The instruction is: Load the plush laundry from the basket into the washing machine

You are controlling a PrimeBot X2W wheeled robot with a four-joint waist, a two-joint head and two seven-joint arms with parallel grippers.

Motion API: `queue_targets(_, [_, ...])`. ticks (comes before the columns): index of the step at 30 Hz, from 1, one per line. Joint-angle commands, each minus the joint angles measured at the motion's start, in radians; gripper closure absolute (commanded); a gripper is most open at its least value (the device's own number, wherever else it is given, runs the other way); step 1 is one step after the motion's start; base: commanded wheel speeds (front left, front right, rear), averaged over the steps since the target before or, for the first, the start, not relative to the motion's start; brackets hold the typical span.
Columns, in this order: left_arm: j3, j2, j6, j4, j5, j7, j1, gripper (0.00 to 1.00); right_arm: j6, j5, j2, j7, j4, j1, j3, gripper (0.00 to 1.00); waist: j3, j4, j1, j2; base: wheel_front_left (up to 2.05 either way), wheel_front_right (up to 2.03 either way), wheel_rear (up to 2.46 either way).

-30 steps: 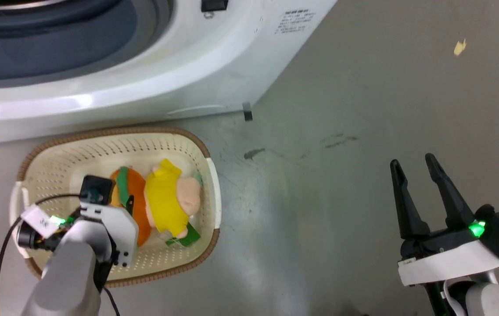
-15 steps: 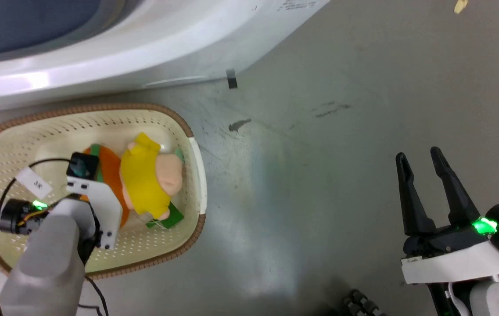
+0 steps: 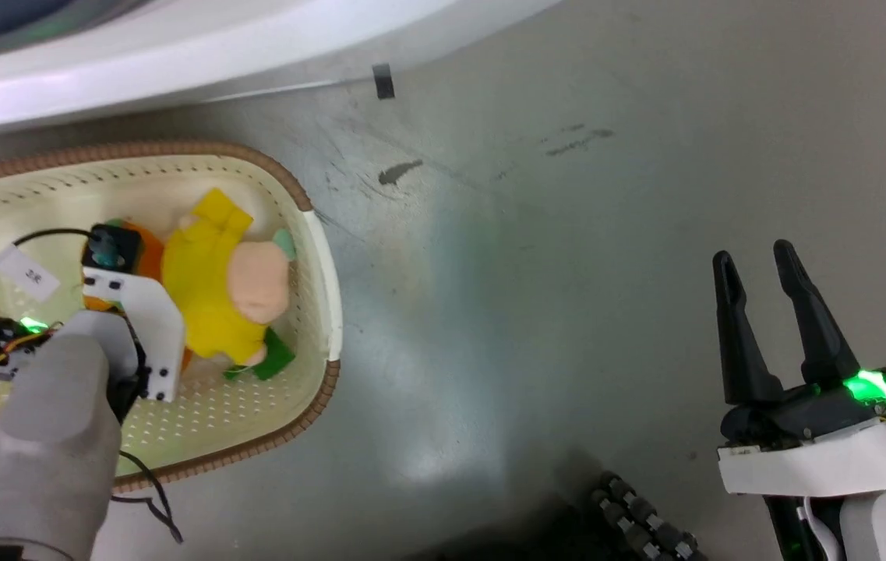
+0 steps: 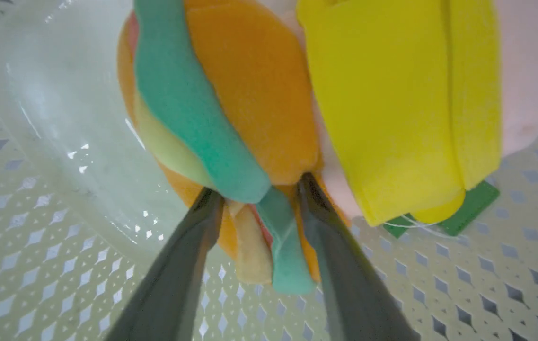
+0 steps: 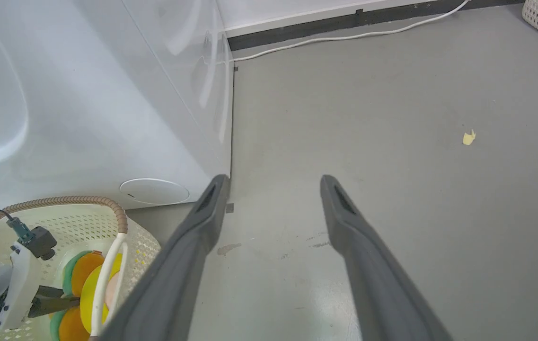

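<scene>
The plush laundry [image 3: 213, 292], a burger toy in orange, green, yellow and pale pink, lies inside the cream basket [image 3: 288, 181] at the left of the head view. My left arm reaches down into the basket from above. In the left wrist view my left gripper [image 4: 259, 189] is closing on the edge of the plush laundry [image 4: 250, 94], its green and orange layers bunched between the fingers. My right gripper [image 3: 754, 252] hangs open over bare floor at the lower right, nothing between its fingers [image 5: 202, 222]. The white washing machine [image 3: 178, 47] stands just behind the basket.
Grey floor stretches to the right of the basket, with a black tape mark [image 3: 384, 80] and a dark smudge [image 3: 400, 171]. A ribbed black part of my base [image 3: 637, 514] shows at the bottom. A yellow scrap [image 5: 468, 137] and a white cable [image 5: 344, 38] lie farther off.
The head camera has moved, so the basket and washer slid up and left in the picture. My left wrist sits lower over the plush, its fingers now hidden. The right gripper stays open.
</scene>
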Motion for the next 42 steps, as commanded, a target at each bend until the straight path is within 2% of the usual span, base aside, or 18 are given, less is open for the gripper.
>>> queue_targets(1, [-0.007, 0.008, 0.004, 0.031, -0.01, 0.003, -0.023, 1.0, -0.001, 0.012, 0.0, -0.011, -0.008, -0.024, 0.002, 0.0, 0.016, -0.011, 0.0, -0.0001, 0.0, 0.0, 0.0])
queue_targets(9, [-0.005, 0.041, 0.019, 0.115, -0.054, -0.045, -0.047, 1.0, -0.001, 0.024, 0.0, -0.028, -0.004, -0.068, 0.013, 0.0, 0.037, -0.057, 0.0, -0.0001, 0.0, 0.0, 0.0])
queue_targets(14, [0.018, 0.055, 0.028, 0.169, -0.105, -0.104, -0.032, 1.0, -0.001, 0.019, 0.0, -0.038, 0.018, -0.11, 0.035, 0.0, 0.0, -0.093, 0.0, -0.0001, 0.0, 0.0, 0.0])
queue_targets(18, [0.035, 0.006, 0.02, 0.199, -0.149, -0.17, 0.015, 1.0, -0.001, -0.021, 0.0, -0.044, 0.034, -0.103, 0.01, 0.0, -0.104, -0.054, 0.0, -0.0001, 0.0, 0.0, 0.0])
queue_targets(21, [0.092, -0.034, 0.014, 0.202, -0.218, -0.237, 0.059, 1.0, -0.001, -0.057, 0.0, -0.044, 0.046, -0.079, -0.008, 0.0, -0.196, -0.014, 0.0, -0.0001, 0.0, 0.0, 0.0])
queue_targets(34, [0.076, -0.134, -0.042, 0.19, -0.259, -0.493, 0.218, 1.0, -0.001, -0.181, 0.0, -0.044, 0.08, 0.032, -0.028, 0.0, -0.496, 0.13, 0.0, -0.0001, 0.0, 0.0, 0.0])
queue_targets(42, [0.073, -0.197, -0.051, 0.085, -0.288, -0.562, 0.314, 1.0, -0.001, -0.205, 0.0, -0.044, 0.087, 0.08, -0.047, 0.0, -0.607, 0.194, 0.0, -0.0001, 0.0, 0.0, 0.0])
